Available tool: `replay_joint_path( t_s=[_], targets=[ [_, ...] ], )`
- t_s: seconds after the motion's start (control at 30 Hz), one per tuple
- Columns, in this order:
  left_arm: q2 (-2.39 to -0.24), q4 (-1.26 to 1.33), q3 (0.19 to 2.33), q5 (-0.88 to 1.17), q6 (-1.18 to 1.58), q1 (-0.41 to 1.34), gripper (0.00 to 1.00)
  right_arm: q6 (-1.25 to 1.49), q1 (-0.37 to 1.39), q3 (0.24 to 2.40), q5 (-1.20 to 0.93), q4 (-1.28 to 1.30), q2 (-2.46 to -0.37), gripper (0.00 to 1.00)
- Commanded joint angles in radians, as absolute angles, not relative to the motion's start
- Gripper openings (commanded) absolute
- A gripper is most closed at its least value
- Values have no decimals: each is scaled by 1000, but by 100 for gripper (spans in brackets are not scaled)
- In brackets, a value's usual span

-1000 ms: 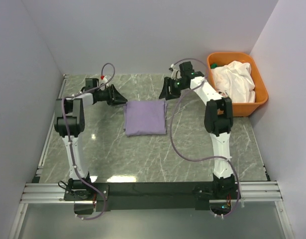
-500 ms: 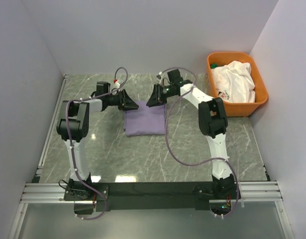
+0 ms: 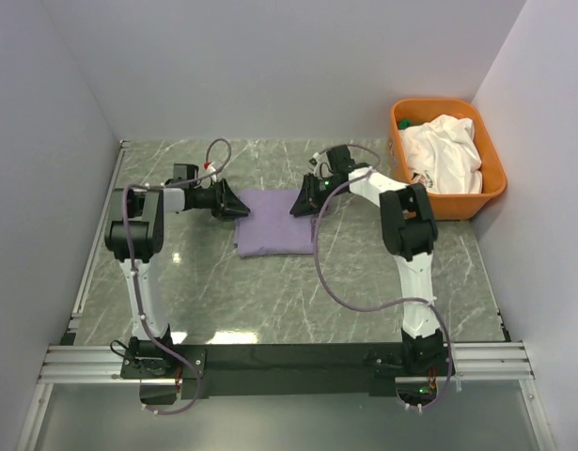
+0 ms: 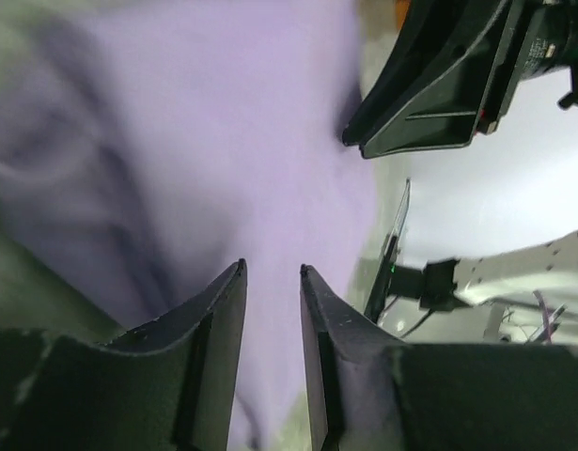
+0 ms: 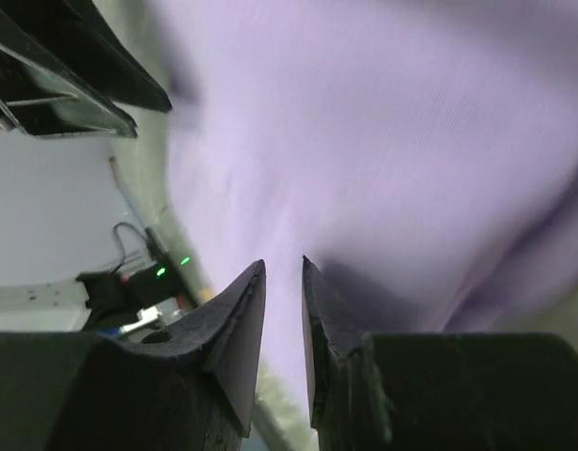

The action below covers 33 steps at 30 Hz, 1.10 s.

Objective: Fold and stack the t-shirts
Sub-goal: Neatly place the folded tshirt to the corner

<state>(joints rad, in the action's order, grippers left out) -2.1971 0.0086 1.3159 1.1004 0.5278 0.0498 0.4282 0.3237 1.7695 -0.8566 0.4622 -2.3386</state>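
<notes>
1. With 12 o'clock as the far side of the worktop (image 3: 364, 272) in the top view, the lavender t-shirt (image 3: 274, 225) lies flat near the middle. It is already a compact, almost square packet.
2. The white t-shirt (image 3: 444, 150) lies crumpled in the orange tub (image 3: 493, 183), at about 2 o'clock from the lavender one and well apart from it. It looks unfolded, so I judge the task is roughly half done at best.
3. The left gripper (image 3: 240, 206) is at the 10 o'clock corner of the lavender packet and the right gripper (image 3: 296, 205) is at its 2 o'clock corner. They point toward each other along the far edge.
4. In the left wrist view the fingers (image 4: 218, 319) stand a narrow gap apart, with lavender cloth showing beyond and between them. The right wrist view shows the same for its fingers (image 5: 237, 310). I cannot tell whether either gripper pinches the cloth or only hovers over it, because both views are blurred.
5. I think the step in hand is work on the far edge of the lavender shirt. This may be one last fold toward 6 o'clock, or a tidying of the packet.
6. If it is a fold, both grippers should hold all layers at their corners. They should then rise together and travel evenly toward 6 o'clock, so that the packet does not open or skew.
7. After that, the white shirt must come out of the tub and be spread on the worktop.
</notes>
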Motion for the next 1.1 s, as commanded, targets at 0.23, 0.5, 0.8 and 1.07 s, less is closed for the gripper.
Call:
replay_joint_path(
  t_s=[0.23,0.5,0.8,1.07],
  targets=[
    [-1991,260,991,1169,647,179,35,493,413,1370,-922,241,-2075,30],
    [-2206,45,1123,1049,525,72,33,376,330,1359,-838,339,-2229,28],
    [-1888,-107,1051,1219,328,152,36,436,408,1247,-969,259,-1951,27],
    [-1992,210,925,1186,598,198,33,410,440,1190,-948,219,-2044,27]
  ],
)
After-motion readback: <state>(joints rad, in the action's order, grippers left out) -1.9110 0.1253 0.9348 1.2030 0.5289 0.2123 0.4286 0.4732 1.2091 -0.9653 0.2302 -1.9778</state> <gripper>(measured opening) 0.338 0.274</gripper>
